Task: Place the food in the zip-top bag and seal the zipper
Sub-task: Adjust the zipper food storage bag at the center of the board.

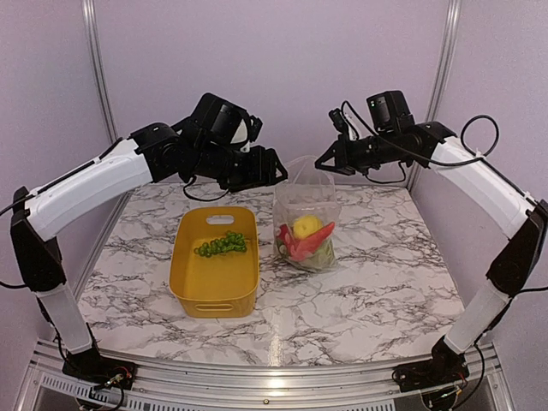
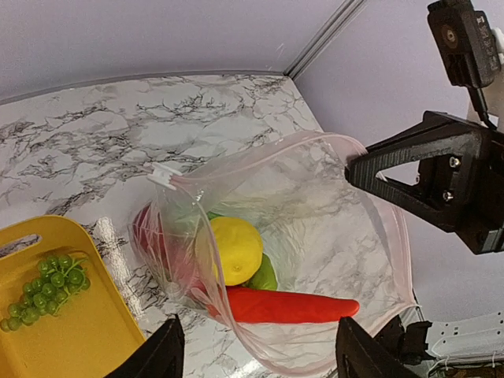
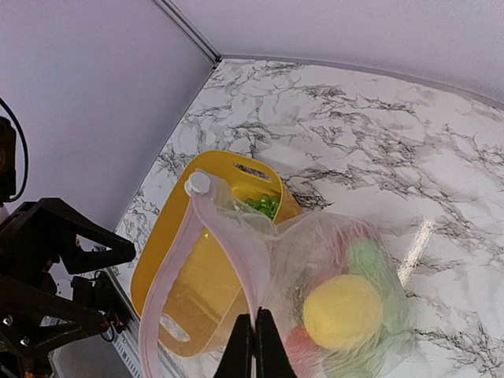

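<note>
The clear zip-top bag [image 1: 306,224] stands on the marble table with its mouth wide open. It holds a yellow lemon [image 2: 232,248], a long red pepper [image 2: 291,307], a green piece [image 2: 266,276] and something red [image 2: 148,230]. My right gripper [image 1: 328,160] is shut on the bag's mouth edge [image 3: 250,277] and holds it up; its fingers [image 3: 254,348] pinch the pinkish zipper strip. The zipper's white slider [image 3: 197,183] sits at the strip's far end. My left gripper [image 2: 264,358] is open and empty just above the bag's mouth. A green grape bunch [image 1: 223,245] lies in the yellow bin [image 1: 190,287].
The yellow bin stands just left of the bag, nearly touching it. The two grippers face each other closely above the bag. Purple walls and metal frame posts [image 1: 96,64] close the back and sides of the table.
</note>
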### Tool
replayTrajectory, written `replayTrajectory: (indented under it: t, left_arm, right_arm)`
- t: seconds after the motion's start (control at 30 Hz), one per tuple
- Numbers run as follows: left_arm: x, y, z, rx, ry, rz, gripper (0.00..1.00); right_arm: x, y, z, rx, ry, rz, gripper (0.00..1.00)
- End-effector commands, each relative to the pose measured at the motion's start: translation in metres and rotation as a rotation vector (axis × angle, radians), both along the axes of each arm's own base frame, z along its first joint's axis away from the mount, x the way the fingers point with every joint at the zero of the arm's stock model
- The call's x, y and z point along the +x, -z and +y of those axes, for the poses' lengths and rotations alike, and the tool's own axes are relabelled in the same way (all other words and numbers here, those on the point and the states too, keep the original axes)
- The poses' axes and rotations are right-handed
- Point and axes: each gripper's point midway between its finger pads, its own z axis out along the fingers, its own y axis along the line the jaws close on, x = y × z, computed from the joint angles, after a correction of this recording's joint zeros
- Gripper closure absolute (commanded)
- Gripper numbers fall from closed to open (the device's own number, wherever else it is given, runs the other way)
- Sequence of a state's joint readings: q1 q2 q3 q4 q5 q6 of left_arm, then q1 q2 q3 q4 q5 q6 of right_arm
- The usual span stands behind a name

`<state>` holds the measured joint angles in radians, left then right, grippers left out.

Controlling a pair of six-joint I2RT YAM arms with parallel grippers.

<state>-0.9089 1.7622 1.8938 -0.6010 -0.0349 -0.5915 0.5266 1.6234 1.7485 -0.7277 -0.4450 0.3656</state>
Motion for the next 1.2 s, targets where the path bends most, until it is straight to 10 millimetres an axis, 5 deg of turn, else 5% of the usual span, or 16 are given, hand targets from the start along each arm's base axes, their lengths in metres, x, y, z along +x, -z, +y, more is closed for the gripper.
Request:
replayTrajectory:
  t: [0.0, 0.2, 0.37, 0.53, 0.63, 0.83, 0.9, 1.17]
  left_arm:
    - [-0.001, 0.027, -0.018, -0.009, 0.027, 0.112, 0.36]
    - [0.011, 0.05, -0.023, 0.047, -0.03, 0.202, 0.69]
    - [0.027, 0.013, -0.045, -0.032, 0.005, 0.094, 0.97]
    - [0.027, -0.034, -0.08, -0.265, 0.063, -0.014, 1.0]
    - [0.033, -0.014, -0.079, -0.231, 0.031, -0.015, 1.0]
    - [0.028, 0.027, -0.072, -0.097, 0.062, 0.018, 0.91]
    - [0.025, 0.025, -0.068, -0.091, 0.071, 0.003, 0.86]
    - [0.012, -0.005, -0.032, -0.028, 0.086, -0.143, 0.36]
  right_arm:
    - [0.0, -0.002, 0.011, 0.024, -0.029, -0.007, 1.0]
    - [0.002, -0.001, 0.009, 0.001, -0.026, -0.018, 1.0]
    - [0.015, -0.026, -0.015, -0.062, 0.098, -0.125, 1.0]
    - [0.021, -0.055, -0.034, -0.011, 0.18, -0.214, 1.0]
    - [0.021, -0.034, -0.028, -0.026, 0.147, -0.159, 1.0]
    - [0.012, -0.012, -0.024, 0.004, 0.134, -0.12, 1.0]
    - [0.011, -0.011, -0.024, 0.003, 0.131, -0.117, 1.0]
    - [0.023, -0.043, -0.047, -0.03, 0.21, -0.214, 1.0]
